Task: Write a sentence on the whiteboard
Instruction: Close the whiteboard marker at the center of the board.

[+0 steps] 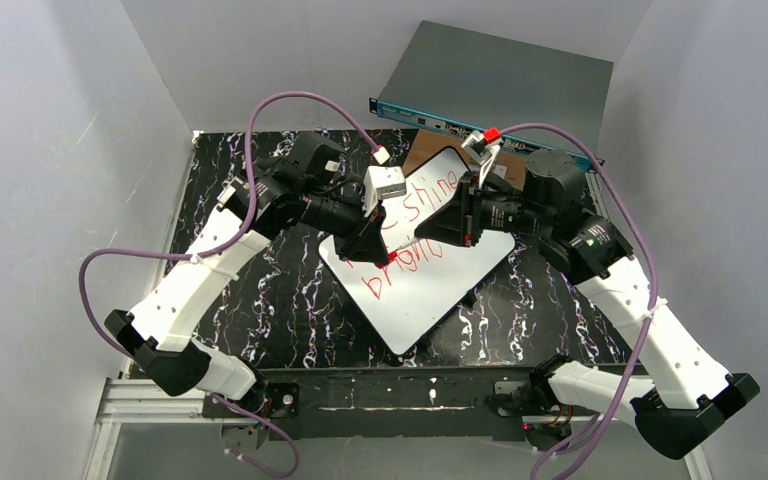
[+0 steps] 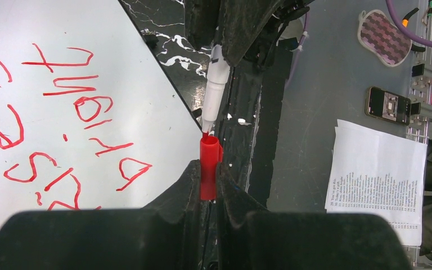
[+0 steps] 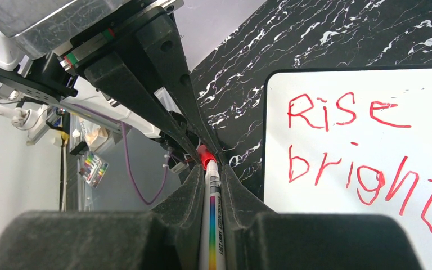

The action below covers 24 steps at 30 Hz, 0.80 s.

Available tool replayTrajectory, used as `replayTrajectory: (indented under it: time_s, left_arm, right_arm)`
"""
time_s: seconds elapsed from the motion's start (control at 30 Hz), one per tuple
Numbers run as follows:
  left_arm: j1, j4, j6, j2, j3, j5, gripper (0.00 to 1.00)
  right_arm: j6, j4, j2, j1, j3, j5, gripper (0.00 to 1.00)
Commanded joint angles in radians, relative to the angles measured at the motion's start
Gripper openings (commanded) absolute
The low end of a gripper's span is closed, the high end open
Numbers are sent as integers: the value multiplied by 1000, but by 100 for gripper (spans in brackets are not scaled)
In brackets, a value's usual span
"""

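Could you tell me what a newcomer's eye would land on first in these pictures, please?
The red sentence, "Rise shine bright", stands out on the whiteboard lying askew in the middle of the black marbled table. Above the board the two pincers meet tip to tip: the left pincer shut on a red cap, the right pincer shut on the marker, its tip at the cap's mouth.

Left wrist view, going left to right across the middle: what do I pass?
whiteboard → red cap → printed sheet
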Motion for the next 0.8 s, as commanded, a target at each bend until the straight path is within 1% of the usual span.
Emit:
replayTrajectory:
  time_s: [0.0, 0.37, 0.77]
  left_arm:
    - [2, -9, 3, -36, 5, 3, 0]
    - [2, 0, 3, -28, 7, 2, 0]
    - [2, 13, 10, -21, 12, 17, 0]
  right_arm:
    - [1, 33, -2, 5, -14, -20, 1]
    - [3, 41, 21, 5, -7, -42, 1]
    - [29, 98, 45, 5, -11, -76, 1]
